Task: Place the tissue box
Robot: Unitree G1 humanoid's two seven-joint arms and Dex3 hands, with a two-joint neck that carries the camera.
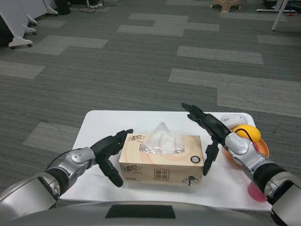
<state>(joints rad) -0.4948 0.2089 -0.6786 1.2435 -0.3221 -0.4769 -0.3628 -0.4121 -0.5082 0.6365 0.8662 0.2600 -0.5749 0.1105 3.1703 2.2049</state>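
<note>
The tissue box (162, 162) is beige cardboard with printed characters and a white tissue sticking out of its top. It is at the front middle of the white table (101, 125). My left hand (110, 151) presses against the box's left end, fingers stretched along it. My right hand (210, 133) is at the box's right end, with its thumb down the side and its fingers reaching past the far corner. The box is clamped between the two hands. Its underside is hidden, so I cannot tell whether it touches the table.
An orange bowl (259, 147) holding a yellow object (249, 133) sits at the table's right edge, just behind my right forearm. A small white object (233, 118) lies behind it, and a pink cup (256, 190) stands at the front right corner. Grey carpet surrounds the table.
</note>
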